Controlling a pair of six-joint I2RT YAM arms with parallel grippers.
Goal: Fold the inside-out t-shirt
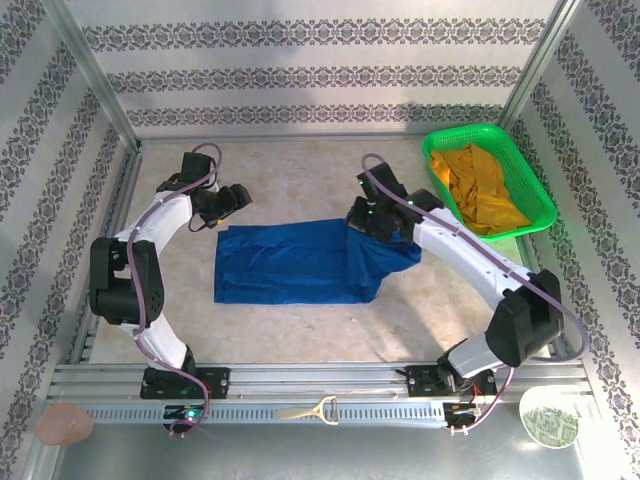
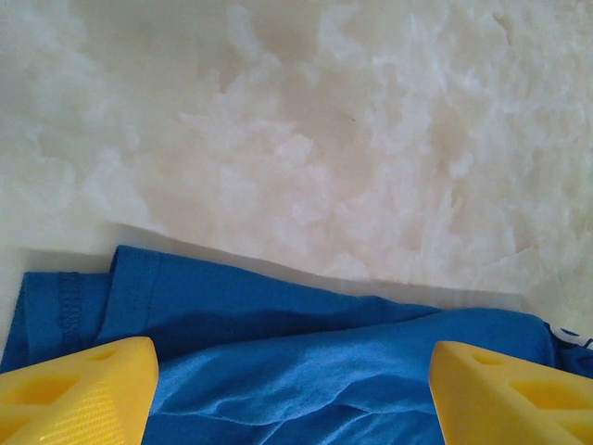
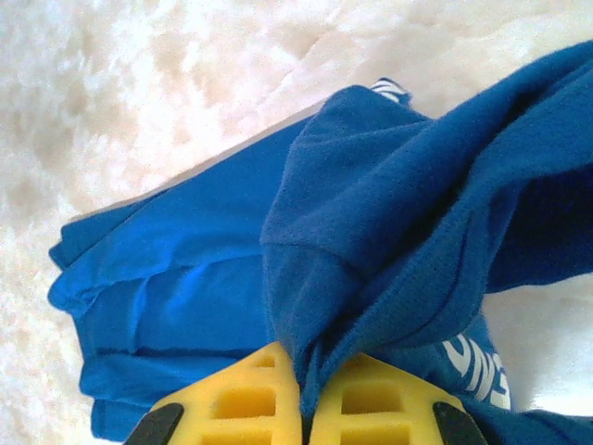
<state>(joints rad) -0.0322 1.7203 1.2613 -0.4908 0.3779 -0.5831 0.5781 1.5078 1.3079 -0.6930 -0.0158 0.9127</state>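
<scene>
The royal-blue t-shirt (image 1: 300, 262) lies partly folded in the middle of the table, its right part lifted and bunched. My right gripper (image 1: 368, 222) is shut on a pinched fold of the t-shirt (image 3: 371, 222) at its far right edge; white lettering (image 3: 477, 366) shows under the raised cloth. My left gripper (image 1: 222, 206) hovers open just beyond the shirt's far left corner. In the left wrist view its yellow fingers (image 2: 83, 394) stand wide apart over the t-shirt (image 2: 306, 362), with no cloth between them.
A green basket (image 1: 527, 175) at the back right holds a mustard-yellow garment (image 1: 482, 185). Patterned walls enclose the marbled table (image 1: 300, 170). On the near rail lie a tool (image 1: 312, 411), a pink disc (image 1: 65, 424) and a round plate (image 1: 549, 414).
</scene>
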